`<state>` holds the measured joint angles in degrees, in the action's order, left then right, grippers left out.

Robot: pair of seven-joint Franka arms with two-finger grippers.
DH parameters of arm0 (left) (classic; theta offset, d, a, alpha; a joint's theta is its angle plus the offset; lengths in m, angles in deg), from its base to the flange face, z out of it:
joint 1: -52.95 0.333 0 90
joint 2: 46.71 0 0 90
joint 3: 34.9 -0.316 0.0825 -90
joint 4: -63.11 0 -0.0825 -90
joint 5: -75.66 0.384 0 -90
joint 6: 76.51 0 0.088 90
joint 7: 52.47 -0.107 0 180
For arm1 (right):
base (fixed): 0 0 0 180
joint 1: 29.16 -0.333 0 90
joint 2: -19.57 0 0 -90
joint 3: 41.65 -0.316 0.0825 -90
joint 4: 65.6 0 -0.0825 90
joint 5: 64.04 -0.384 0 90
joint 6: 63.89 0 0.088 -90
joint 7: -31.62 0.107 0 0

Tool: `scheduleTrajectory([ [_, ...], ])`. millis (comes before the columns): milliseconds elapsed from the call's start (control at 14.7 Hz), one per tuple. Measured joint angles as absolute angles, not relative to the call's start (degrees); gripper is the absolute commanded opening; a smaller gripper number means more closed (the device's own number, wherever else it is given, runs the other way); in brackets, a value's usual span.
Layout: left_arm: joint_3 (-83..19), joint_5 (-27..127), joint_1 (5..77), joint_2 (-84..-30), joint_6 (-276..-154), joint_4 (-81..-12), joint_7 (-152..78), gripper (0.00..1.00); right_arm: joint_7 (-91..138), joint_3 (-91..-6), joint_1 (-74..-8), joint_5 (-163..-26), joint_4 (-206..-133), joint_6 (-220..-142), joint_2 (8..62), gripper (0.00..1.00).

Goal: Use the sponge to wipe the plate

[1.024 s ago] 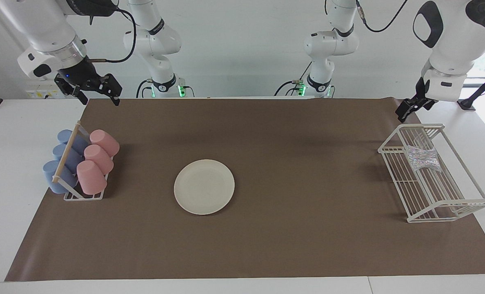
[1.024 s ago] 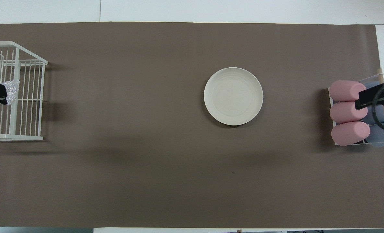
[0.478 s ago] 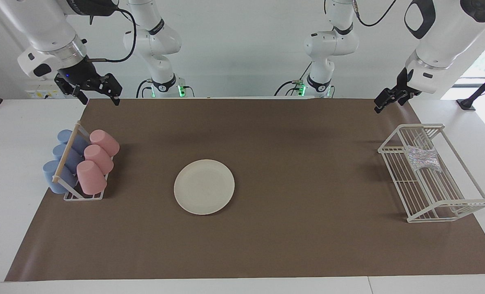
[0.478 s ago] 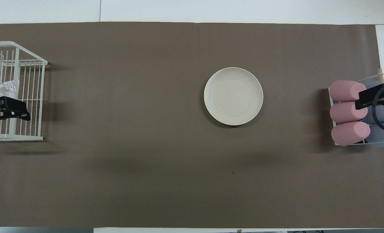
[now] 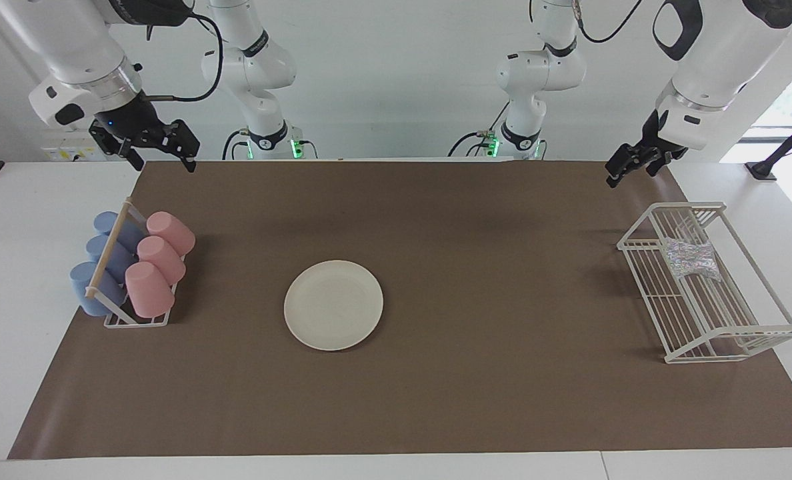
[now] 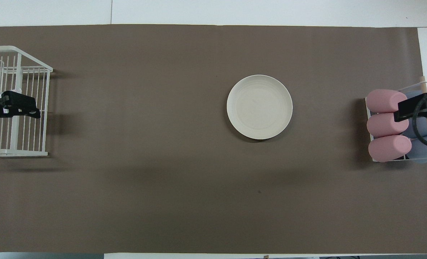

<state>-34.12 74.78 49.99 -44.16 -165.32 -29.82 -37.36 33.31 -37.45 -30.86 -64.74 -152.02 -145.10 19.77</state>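
Sponge (image 5: pixel 691 261) sits in the wire rack (image 5: pixel 729 333), soft and light; pinch its bunched middle. Left gripper (image 5: pixel 631 163) and right gripper (image 5: pixel 158 152) both spread apart, empty.

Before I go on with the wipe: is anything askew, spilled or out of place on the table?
Nothing stands out. The plate lies flat and bare on the brown mat, the sponge sits in the white wire rack at the left arm's end, and the pink and blue cups lie in their holder. No spills.
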Motion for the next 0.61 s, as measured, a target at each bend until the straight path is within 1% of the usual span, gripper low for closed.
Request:
scheduleTrajectory([
  [273, -34.3, 74.6, 49.5, -45.6, -164.4, -29.2, -37.4, 1.00, 33.3, -37.4, -30.9, -64.7, -152.0, -145.1, 19.8, 1.00],
  [614, -34.3, 74.6, 49.3, -45.9, -164.4, -29.2, -37.4, 1.00, 33.3, -37.4, -30.9, -64.7, -152.0, -145.1, 19.8, 1.00],
])
